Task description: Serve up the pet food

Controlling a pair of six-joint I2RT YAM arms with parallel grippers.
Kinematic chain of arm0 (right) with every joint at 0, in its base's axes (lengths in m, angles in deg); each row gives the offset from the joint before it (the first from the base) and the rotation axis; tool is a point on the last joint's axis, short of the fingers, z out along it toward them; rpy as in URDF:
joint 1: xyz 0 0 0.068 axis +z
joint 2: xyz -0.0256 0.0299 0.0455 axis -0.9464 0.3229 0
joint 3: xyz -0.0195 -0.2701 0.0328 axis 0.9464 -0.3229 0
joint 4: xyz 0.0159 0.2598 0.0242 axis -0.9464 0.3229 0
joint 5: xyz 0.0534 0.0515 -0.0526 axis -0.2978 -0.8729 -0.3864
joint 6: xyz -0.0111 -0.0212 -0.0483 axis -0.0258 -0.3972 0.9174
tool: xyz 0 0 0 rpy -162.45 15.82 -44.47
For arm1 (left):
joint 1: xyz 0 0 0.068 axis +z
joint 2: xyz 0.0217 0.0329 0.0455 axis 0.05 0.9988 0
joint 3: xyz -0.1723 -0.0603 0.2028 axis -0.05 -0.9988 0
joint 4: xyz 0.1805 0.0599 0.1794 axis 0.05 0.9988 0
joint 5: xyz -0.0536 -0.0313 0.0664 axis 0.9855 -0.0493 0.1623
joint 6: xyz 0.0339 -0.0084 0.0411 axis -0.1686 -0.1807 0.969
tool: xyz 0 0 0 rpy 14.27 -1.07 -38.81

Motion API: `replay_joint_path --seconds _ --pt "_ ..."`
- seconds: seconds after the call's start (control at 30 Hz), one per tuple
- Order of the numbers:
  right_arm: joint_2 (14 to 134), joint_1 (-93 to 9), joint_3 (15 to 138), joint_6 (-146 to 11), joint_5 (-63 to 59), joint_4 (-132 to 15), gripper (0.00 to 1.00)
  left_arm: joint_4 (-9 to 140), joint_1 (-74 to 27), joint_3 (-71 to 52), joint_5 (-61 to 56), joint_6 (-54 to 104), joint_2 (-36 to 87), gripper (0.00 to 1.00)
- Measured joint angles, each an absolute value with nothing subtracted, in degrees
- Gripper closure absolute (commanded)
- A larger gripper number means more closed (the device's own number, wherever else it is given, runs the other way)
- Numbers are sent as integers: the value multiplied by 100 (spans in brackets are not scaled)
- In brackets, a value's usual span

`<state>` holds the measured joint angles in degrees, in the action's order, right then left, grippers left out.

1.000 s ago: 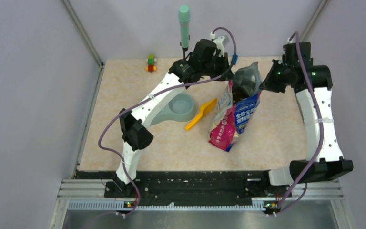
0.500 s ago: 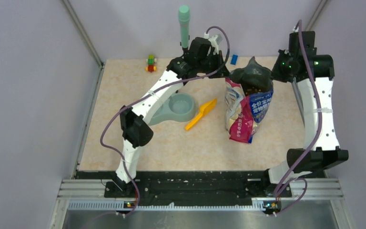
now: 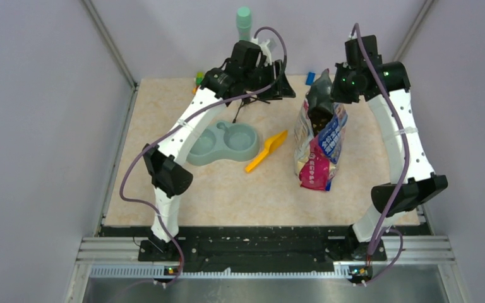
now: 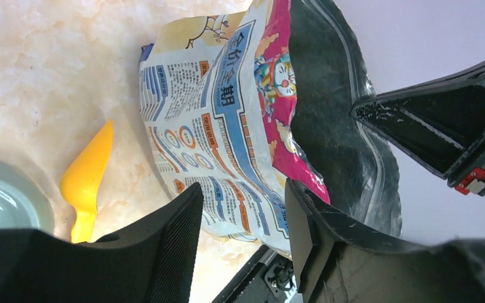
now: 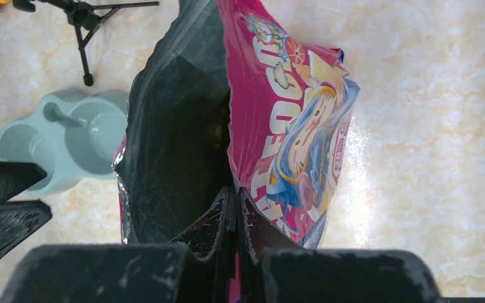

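The glossy pink-and-blue cat food bag stands upright right of centre, its dark mouth open at the top. A few brown bits of pet food show deep inside it. My right gripper is shut on the bag's top rim, also seen from above. My left gripper is open with nothing between its fingers. It hangs just left of the bag's top, apart from it. The orange-yellow scoop lies flat on the table between the bag and the bowl.
A pale green double bowl sits left of the scoop. At the back stand a green-headed microphone on a small black tripod, a small coloured toy and a blue block.
My left gripper has opened, let go of the bag's top and drawn back to the left. My right gripper has moved left and pulled the bag upright.
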<state>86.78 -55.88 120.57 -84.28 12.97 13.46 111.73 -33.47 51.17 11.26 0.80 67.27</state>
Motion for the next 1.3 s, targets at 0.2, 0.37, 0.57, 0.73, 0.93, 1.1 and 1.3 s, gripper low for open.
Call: replay_joint_path --seconds 0.2,0.37,0.57,0.73,0.93,1.1,1.3 --pt "8705 -5583 12195 -8374 1649 1468 100 11601 -3516 5609 829 67 6710 37" --pt "8702 -5581 12186 -8336 1813 1470 100 11473 -3782 5996 766 63 6749 39" --pt "8676 -5579 12072 -8326 1845 1389 100 11280 -4031 6186 763 87 7075 40" --pt "8617 -5577 11797 -8326 1856 1267 98 11315 -4130 6236 586 198 7584 56" --pt "8565 -5553 11736 -8332 1907 1217 61 11322 -4152 6282 431 443 7693 63" --pt "8558 -5553 11742 -8326 2125 1230 56 11320 -4149 6291 416 524 7693 71" --pt "8556 -5605 11740 -8317 2359 1348 56 11407 -4149 6286 392 568 7693 100"
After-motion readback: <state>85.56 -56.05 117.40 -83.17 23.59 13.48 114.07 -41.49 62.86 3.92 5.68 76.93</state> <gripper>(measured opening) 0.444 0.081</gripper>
